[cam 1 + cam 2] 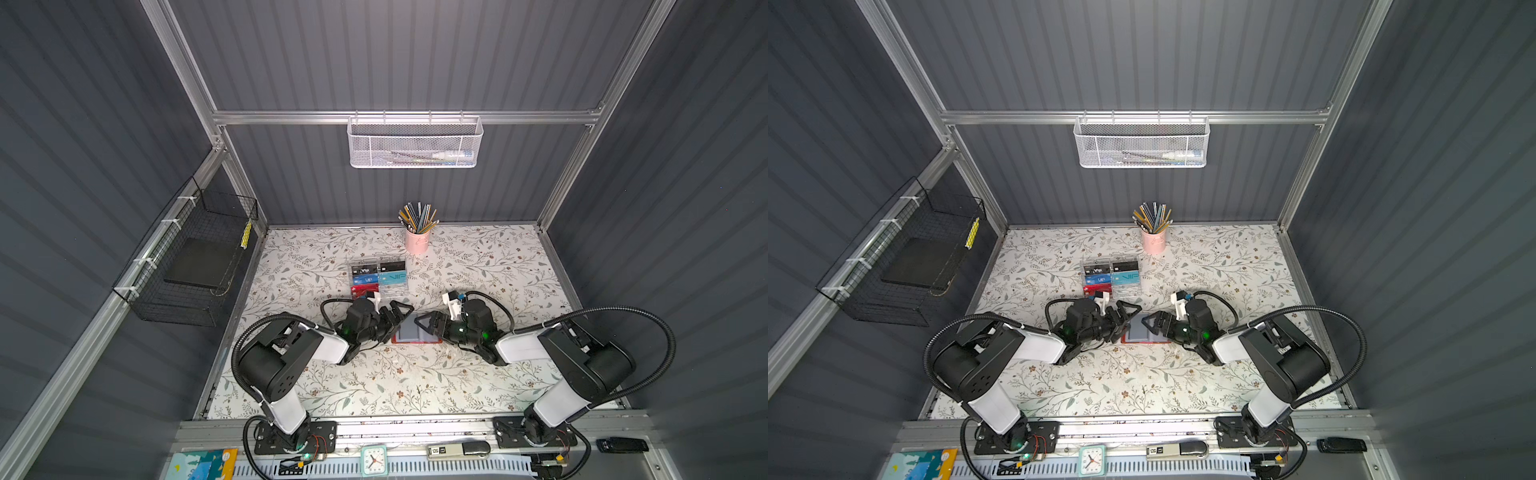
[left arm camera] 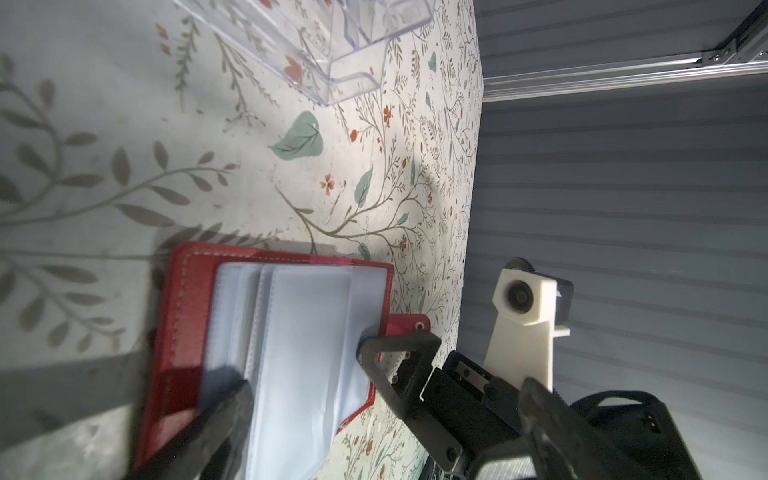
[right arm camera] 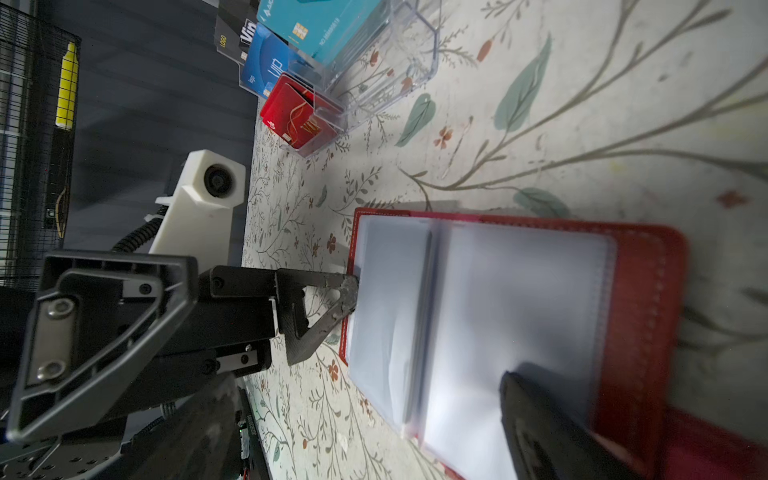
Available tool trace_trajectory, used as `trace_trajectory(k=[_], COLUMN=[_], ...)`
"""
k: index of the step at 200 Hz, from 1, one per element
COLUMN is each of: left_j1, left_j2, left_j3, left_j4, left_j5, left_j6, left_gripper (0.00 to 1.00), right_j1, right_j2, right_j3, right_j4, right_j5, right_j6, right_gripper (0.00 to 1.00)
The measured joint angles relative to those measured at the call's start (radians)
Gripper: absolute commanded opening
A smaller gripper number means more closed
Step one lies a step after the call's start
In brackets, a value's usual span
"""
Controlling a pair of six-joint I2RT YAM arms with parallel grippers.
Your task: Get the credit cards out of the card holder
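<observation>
The red card holder (image 1: 415, 340) (image 2: 183, 316) (image 3: 648, 291) lies open on the table, blue-grey sleeves up. No card shows in the sleeves I can see. The credit cards stand behind it in a clear box: a teal VIP one (image 1: 392, 277) (image 3: 320, 29) and a black one (image 1: 392, 266) among them. My left gripper (image 1: 397, 324) (image 2: 384, 384) is open at the holder's left edge, one finger over a sleeve. Opposite it, my right gripper (image 1: 428, 330) (image 3: 370, 390) is open too, one finger resting on the right page. Each gripper holds nothing.
The clear compartmented box (image 1: 365, 296) sits just behind the left gripper. A pink cup of pencils (image 1: 417, 241) stands at the back. A white mesh basket (image 1: 415, 143) hangs on the back rail, a black wire basket (image 1: 195, 257) on the left wall.
</observation>
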Motion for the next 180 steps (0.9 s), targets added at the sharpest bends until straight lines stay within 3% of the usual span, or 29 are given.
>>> trace_trajectory(k=[109,180], left_j1=[-0.015,-0.036], left_j2=[0.019,0.025], left_j3=[0.015,0.055], left_j4=[0.034,0.031], left_j5=[0.000,0.000], left_j6=[-0.023,-0.024], left_gripper=[1.00,1.00], right_j1=[-0.022,-0.058], right_j2=[-0.005,-0.128], right_j3=[-0.042,-0.087], right_j4=[0.063,-0.053], right_j5=[-0.017,-0.002], right_j6=[0.027,0.013], right_gripper=[0.99,0.99])
